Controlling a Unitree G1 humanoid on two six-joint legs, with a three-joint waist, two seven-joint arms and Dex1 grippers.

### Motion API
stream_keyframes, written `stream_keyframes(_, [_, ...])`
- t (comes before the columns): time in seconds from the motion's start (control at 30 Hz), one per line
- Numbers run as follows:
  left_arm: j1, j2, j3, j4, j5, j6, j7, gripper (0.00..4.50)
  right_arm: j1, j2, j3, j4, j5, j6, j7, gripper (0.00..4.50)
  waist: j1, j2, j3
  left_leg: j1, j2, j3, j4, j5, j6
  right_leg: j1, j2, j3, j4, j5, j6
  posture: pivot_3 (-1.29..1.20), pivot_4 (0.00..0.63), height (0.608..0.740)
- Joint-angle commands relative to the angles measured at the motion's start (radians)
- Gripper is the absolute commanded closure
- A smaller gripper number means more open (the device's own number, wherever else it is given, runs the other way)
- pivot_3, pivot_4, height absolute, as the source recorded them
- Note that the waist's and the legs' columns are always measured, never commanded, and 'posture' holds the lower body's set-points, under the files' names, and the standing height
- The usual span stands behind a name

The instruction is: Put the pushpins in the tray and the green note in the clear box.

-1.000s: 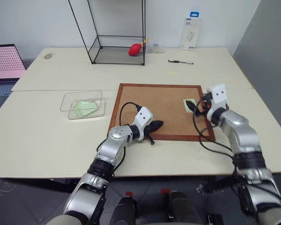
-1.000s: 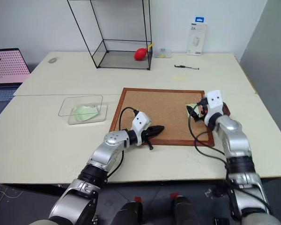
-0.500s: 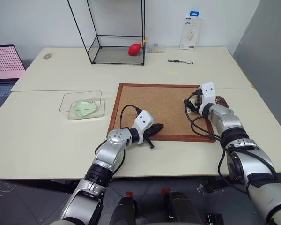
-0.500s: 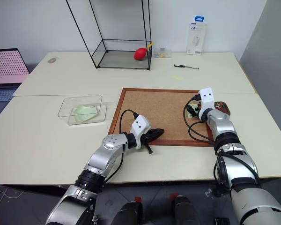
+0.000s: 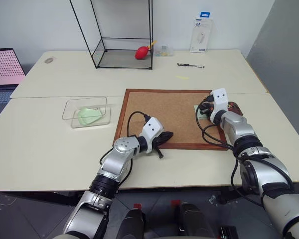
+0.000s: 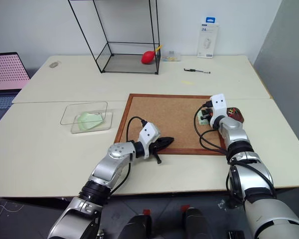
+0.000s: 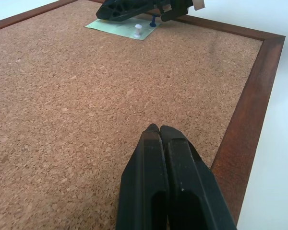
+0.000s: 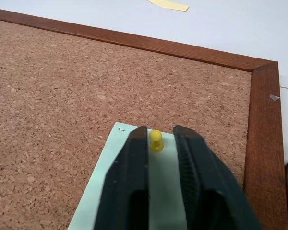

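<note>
The green note (image 8: pixel 161 182) lies on the cork board (image 5: pixel 154 107) near its right edge, held down by a yellow pushpin (image 8: pixel 156 139). My right gripper (image 8: pixel 158 130) has its fingers closed in on either side of that pin's head. The left wrist view shows a white pushpin (image 7: pixel 138 30) and a blue one (image 7: pixel 153 21) in the same note. Just right of the board sits the dark brown tray (image 5: pixel 235 107). The clear box (image 5: pixel 87 112) stands left of the board. My left gripper (image 5: pixel 167 134) rests shut and empty over the board's near edge.
A rumpled pale green sheet (image 5: pixel 88 115) lies in the clear box. At the back stand a black-wire glass case (image 5: pixel 122 35) with a red object (image 5: pixel 142 52) inside, a white package (image 5: pixel 199 36), a pen (image 5: pixel 191 65) and a yellow slip (image 5: pixel 183 77). A laptop (image 5: pixel 5 67) is far left.
My right gripper has moved forward and down onto the note, and its fingers have closed from wide open to a narrow grip around the yellow pin. The left arm stayed put.
</note>
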Motion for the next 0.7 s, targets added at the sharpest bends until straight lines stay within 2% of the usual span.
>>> stream_keyframes(0.03, [0.028, 0.003, -0.028, 0.007, 0.018, 0.025, -0.007, 4.5, -0.024, -0.004, -0.017, -0.028, -0.002, -0.027, 0.006, 4.48, 0.0, 0.0, 0.0, 0.0, 0.0, 0.0, 0.0, 0.0, 0.0, 0.0, 0.0, 0.0, 0.0, 0.0, 0.0, 0.0, 0.15, 0.74])
stream_keyframes(0.7, [0.008, 0.001, -0.047, 0.046, 0.031, 0.12, -0.017, 4.5, 0.072, -0.005, -0.041, -0.313, 0.041, 0.089, 0.039, 4.48, -0.001, 0.001, 0.0, 0.0, 0.0, 0.0, 0.0, 0.0, 0.0, 0.0, 0.0, 0.0, 0.0, 0.0, 0.0, 0.0, 0.15, 0.74])
